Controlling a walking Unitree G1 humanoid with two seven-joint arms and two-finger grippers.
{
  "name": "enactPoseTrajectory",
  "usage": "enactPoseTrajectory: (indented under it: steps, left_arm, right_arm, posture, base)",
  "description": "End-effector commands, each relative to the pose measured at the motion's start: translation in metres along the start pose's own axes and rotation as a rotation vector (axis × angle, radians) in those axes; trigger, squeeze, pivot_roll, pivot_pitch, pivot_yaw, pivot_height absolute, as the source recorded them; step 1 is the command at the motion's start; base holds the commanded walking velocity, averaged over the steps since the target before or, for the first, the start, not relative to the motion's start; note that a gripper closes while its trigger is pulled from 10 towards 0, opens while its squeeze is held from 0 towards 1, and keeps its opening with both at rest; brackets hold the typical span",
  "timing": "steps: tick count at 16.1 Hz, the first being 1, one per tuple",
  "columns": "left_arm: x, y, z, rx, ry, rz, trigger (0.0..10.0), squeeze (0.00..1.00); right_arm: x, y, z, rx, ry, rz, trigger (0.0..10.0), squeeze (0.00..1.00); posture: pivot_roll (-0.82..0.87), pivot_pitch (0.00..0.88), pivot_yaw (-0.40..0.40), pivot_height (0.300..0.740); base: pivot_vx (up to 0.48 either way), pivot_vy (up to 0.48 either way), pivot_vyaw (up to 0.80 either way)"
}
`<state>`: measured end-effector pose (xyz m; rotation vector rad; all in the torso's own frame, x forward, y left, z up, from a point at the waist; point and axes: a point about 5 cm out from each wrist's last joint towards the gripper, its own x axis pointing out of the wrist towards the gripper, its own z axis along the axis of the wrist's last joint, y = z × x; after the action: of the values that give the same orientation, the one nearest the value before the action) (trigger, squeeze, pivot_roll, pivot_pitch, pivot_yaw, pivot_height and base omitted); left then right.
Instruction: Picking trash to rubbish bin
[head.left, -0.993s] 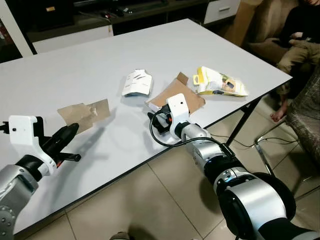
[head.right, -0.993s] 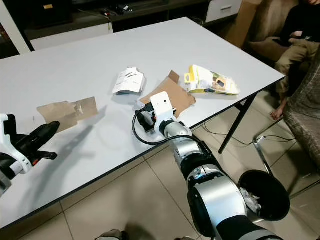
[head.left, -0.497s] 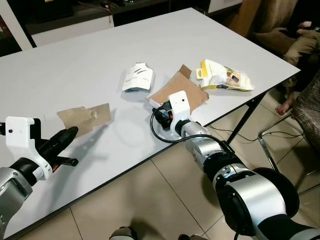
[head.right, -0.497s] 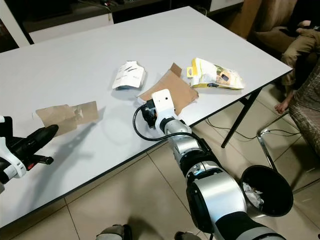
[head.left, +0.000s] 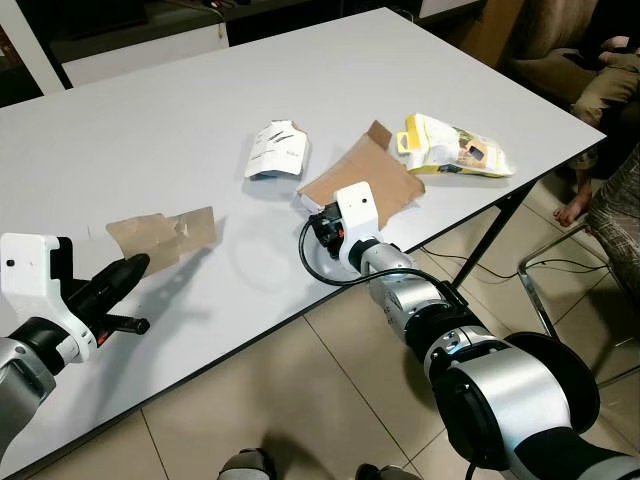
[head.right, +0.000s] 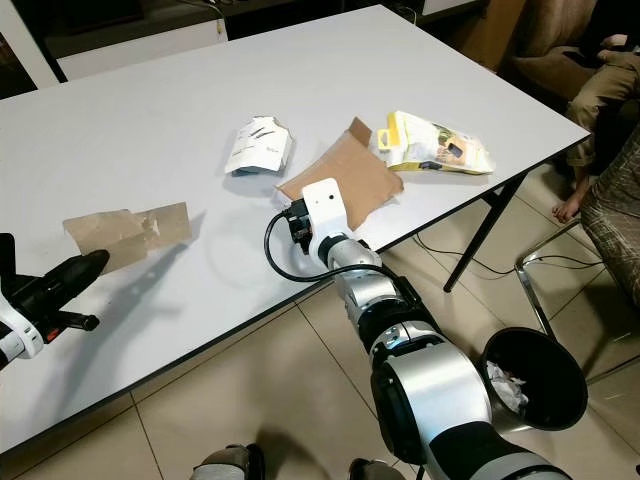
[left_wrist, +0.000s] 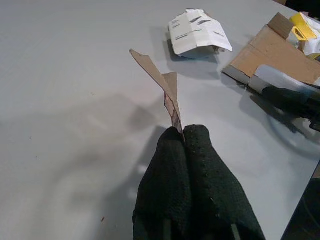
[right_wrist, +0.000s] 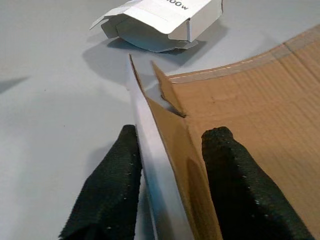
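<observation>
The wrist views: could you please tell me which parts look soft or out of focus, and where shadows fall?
Left wrist view: the black fingers are blurred up close; the white box is sharp, its shadow beneath it. Right wrist view: the fingers straddle the cardboard edge, slightly soft; the white box casts a dark shadow on the table.

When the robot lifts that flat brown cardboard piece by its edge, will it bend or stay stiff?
Probably mostly stiff: the brown cardboard piece looks corrugated and thick at its edge. Its folded flap may swing. It looks thin and flat, so probably light. The right gripper is open around just one edge, so the far end, near the yellow package, might droop or twist.
</observation>
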<state>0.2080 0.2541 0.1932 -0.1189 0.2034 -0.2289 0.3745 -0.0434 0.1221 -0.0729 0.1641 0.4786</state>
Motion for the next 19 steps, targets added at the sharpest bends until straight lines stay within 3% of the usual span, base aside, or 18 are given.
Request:
enactPoseTrajectory:
  steps: [1,8,11,12,14,15,17,19]
  left_arm:
    - [-0.001,-0.001,0.002,0.003,0.005,-0.008,0.0,0.0]
    - [0.01,0.0,0.007,-0.002,-0.017,-0.029,0.0,0.0]
    - [0.029,0.0,0.009,-0.027,-0.056,-0.042,0.0,0.0]
    - [0.04,-0.009,0.001,-0.033,-0.053,-0.063,0.0,0.0]
    - [0.062,-0.019,0.005,-0.076,-0.124,-0.104,0.0,0.0]
    - [0.066,-0.022,0.005,-0.094,-0.142,-0.11,0.0,0.0]
    - [0.082,-0.038,0.005,-0.124,-0.19,-0.155,0.0,0.0]
    - [0.089,-0.04,0.005,-0.131,-0.213,-0.133,0.0,0.0]
  right_arm:
    - [0.002,0.001,0.006,0.004,-0.015,-0.002,0.0,0.0]
    - [0.004,-0.006,0.022,0.023,-0.064,0.025,0.0,0.0]
    - [0.005,-0.011,0.039,0.018,-0.116,0.055,0.0,0.0]
    - [0.003,-0.015,0.04,0.024,-0.139,0.062,0.0,0.0]
    - [0.002,-0.018,0.054,-0.01,-0.216,0.102,0.0,0.0]
    - [0.002,-0.02,0.058,-0.01,-0.239,0.1,0.0,0.0]
    - [-0.003,-0.026,0.084,0.015,-0.394,0.109,0.0,0.0]
    - [-0.008,-0.024,0.107,-0.025,-0.521,0.163,0.0,0.0]
  posture:
    - [0.29,0.144,0.005,0.74]
    - [0.25,0.085,0.013,0.74]
    - [0.19,0.072,0.052,0.74]
    - [0.16,0.047,0.045,0.74]
    - [0.09,0.018,0.046,0.74]
    - [0.07,0.0,0.05,0.74]
    - [0.04,0.0,0.055,0.74]
    - [0.01,0.0,0.051,0.74]
  base:
    - [0.0,0.0,0.0]
    - [0.0,0.0,0.0]
    - [0.0,0.0,0.0]
    - [0.0,0.0,0.0]
    - [0.0,0.0,0.0]
    - [0.0,0.0,0.0]
    - [0.0,0.0,0.0]
    - [0.0,0.0,0.0]
